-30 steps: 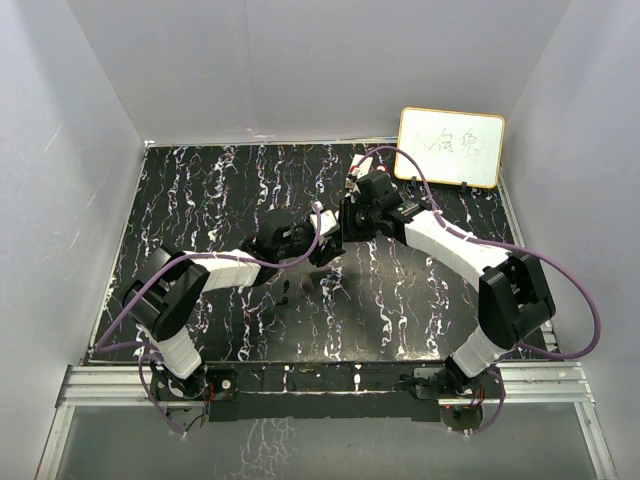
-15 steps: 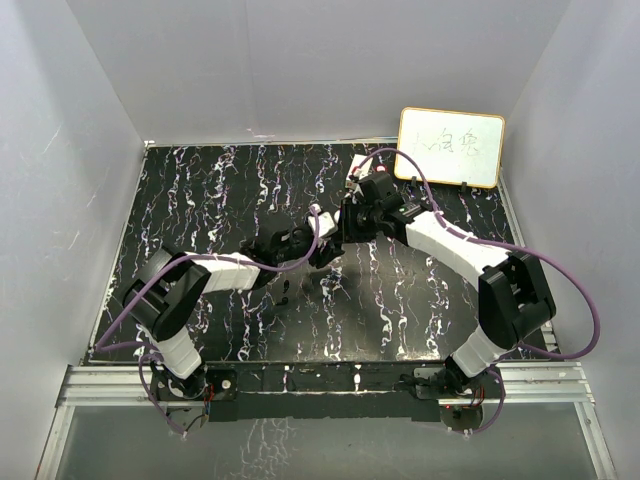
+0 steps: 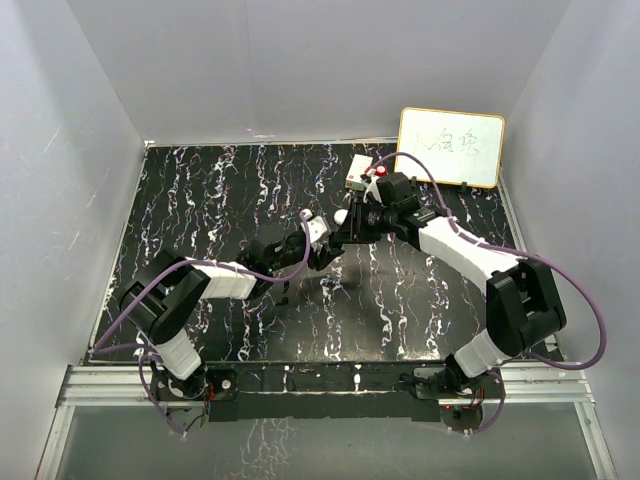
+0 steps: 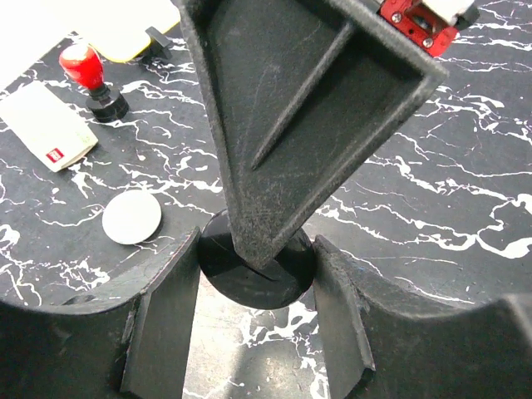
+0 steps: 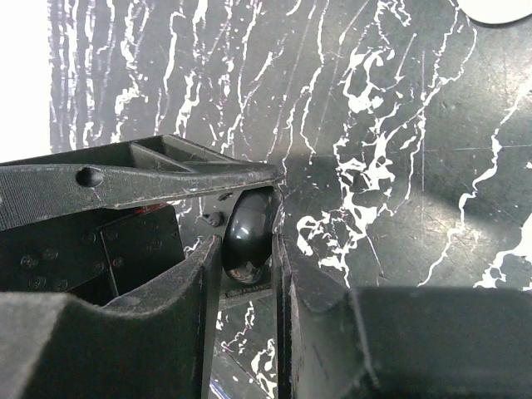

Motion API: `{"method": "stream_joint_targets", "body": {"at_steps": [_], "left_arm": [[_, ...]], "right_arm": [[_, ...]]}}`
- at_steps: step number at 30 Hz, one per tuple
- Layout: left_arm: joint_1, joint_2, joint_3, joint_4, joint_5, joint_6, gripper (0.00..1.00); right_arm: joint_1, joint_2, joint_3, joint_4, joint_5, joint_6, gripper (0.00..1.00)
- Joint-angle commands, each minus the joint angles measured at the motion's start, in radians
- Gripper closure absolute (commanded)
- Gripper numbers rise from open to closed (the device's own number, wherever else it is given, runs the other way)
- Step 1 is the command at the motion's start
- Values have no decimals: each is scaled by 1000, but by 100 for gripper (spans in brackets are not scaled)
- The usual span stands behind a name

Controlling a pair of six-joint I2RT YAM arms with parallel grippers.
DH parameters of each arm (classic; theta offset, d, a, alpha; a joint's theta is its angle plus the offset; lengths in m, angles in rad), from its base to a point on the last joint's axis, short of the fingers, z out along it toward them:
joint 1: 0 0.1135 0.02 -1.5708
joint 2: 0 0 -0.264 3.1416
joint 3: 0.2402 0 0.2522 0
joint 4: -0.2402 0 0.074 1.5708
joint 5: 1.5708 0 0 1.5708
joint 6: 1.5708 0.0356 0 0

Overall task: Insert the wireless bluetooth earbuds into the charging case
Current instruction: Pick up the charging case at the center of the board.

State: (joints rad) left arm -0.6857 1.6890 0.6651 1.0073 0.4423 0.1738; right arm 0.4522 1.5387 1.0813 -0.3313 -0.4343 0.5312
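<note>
The charging case (image 4: 259, 278), a glossy black round puck, is held off the table at the middle. My left gripper (image 4: 258, 249) has a fingertip against each side of its rim and is shut on it. My right gripper (image 5: 247, 241) is shut on the case (image 5: 249, 229), seen edge-on, one finger on each flat face. A right finger (image 4: 274, 125) lies across the case's face. In the top view both grippers, left (image 3: 320, 247) and right (image 3: 336, 240), meet over the table's middle. A tiny black earbud (image 3: 286, 292) lies on the table below the left gripper. The second one is not clearly visible.
A white round puck (image 4: 131, 217), a red-capped stamp (image 4: 87, 71) and a white packet (image 4: 46, 125) lie behind the case. A yellow-framed whiteboard (image 3: 450, 147) stands at the back right. Grey walls enclose the black marbled table (image 3: 200, 200).
My left gripper has barely moved; it was already at the case held by the right gripper, and still straddles it. The right wrist has shifted slightly right.
</note>
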Motion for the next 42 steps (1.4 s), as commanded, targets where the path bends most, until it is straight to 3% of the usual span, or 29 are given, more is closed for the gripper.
{"method": "stream_joint_targets", "body": {"at_steps": [1,9,14,20,30,34,42], "left_arm": [[6,-84,-24,140,-18,-20,62],[5,-95,-64,227,-24,-41,41],[6,-102,-78,240,-28,-45,35],[6,-115,-90,219,-66,-48,33],[6,-177,-113,126,-294,-162,36],[6,-166,-120,144,-236,-158,35],[6,-105,-120,188,11,-41,30]], "right_arm": [[-48,-46,-47,63,0,3,100],[-107,-75,-114,138,-80,37,100],[-130,-84,-138,169,-112,50,100],[-148,-91,-157,205,-137,67,100],[-201,-90,-223,341,-262,122,100],[-207,-75,-218,350,-280,125,100],[-208,-52,-192,345,-314,123,100]]}}
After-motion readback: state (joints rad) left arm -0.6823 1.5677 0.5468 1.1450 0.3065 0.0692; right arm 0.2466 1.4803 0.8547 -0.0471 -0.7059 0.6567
